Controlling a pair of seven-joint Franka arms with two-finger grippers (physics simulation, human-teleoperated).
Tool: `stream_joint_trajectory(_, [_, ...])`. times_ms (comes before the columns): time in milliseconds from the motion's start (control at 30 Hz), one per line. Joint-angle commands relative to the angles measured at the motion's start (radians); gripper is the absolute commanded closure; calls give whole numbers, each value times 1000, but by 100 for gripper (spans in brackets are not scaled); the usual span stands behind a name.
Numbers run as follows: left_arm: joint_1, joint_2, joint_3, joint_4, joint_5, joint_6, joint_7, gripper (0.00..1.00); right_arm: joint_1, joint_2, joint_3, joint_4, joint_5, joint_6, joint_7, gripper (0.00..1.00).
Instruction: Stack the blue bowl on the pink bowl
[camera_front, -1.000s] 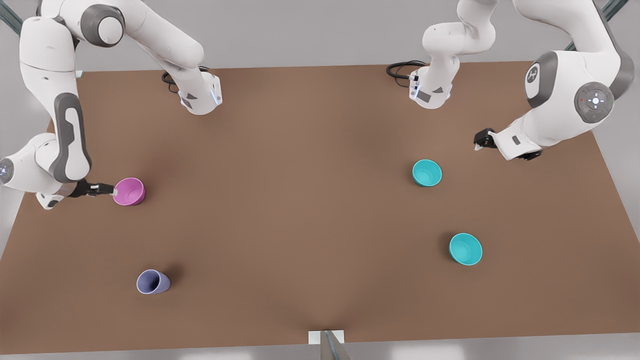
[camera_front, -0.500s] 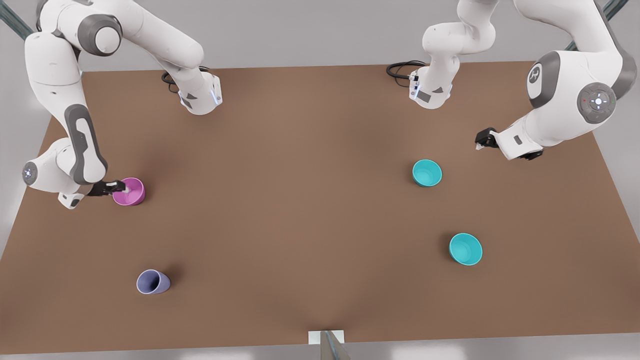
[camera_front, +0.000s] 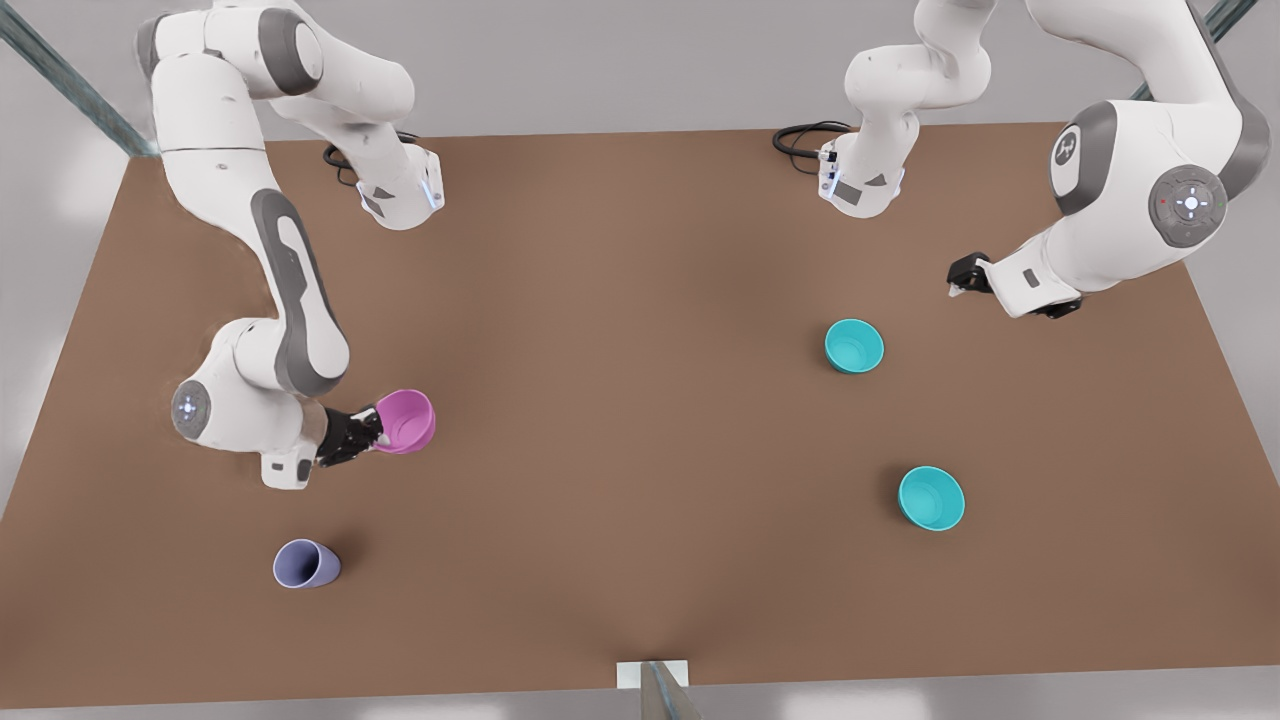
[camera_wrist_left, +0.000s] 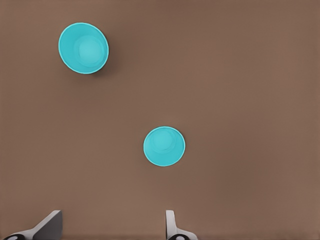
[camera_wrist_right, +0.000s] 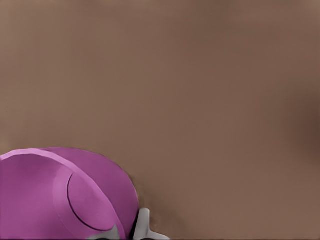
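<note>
The right hand (camera_front: 375, 432), on the arm at the front view's left, is clamped on the rim of the small round magenta-pink plastic bowl (camera_front: 407, 421) and holds it tilted above the brown surface (camera_front: 620, 450); the right wrist view shows the pink bowl (camera_wrist_right: 65, 195) against one pale finger (camera_wrist_right: 143, 225). That arm is bent low, elbow toward the surface's edge at the front view's left. The left hand (camera_front: 962, 277), on the arm at the front view's right, hangs above the surface with its fingers (camera_wrist_left: 171, 222) apart, waiting.

Since a second ago the right hand has closed on the pink bowl and carried it toward the centre and the near edge; the left arm has barely shifted.

The small round teal-blue plastic bowl (camera_front: 854, 346) sits upright, well apart from the pink one, with bare surface between them. A brighter turquoise plastic bowl (camera_front: 931, 497) stands nearer the front edge, and a taller lavender plastic cup (camera_front: 306, 564) stands upright, near the carried bowl.
</note>
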Motion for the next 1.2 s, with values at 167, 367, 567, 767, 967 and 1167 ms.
stream_joint_trajectory(167, [3,2,-1,0,0,0,3,0,423,423,-12,575,12,81,1822,79])
stream_joint_trajectory(367, [5,2,0,0,0,0,3,0,511,555,-27,641,-3,225,1896,79])
stream_joint_trajectory(567, [5,41,0,0,-6,15,3,0,508,560,-26,643,-2,238,1885,0])
stream_joint_trajectory(767, [-1,144,150,-261,-128,290,-9,0,198,397,-29,666,-162,-279,1185,0])
stream_joint_trajectory(967, [-18,261,158,-593,-277,805,258,0,-136,26,-27,612,-439,-575,305,0])
stream_joint_trajectory(1167, [-47,321,152,-602,-329,852,345,0,-167,-365,-27,183,-391,-465,546,0])
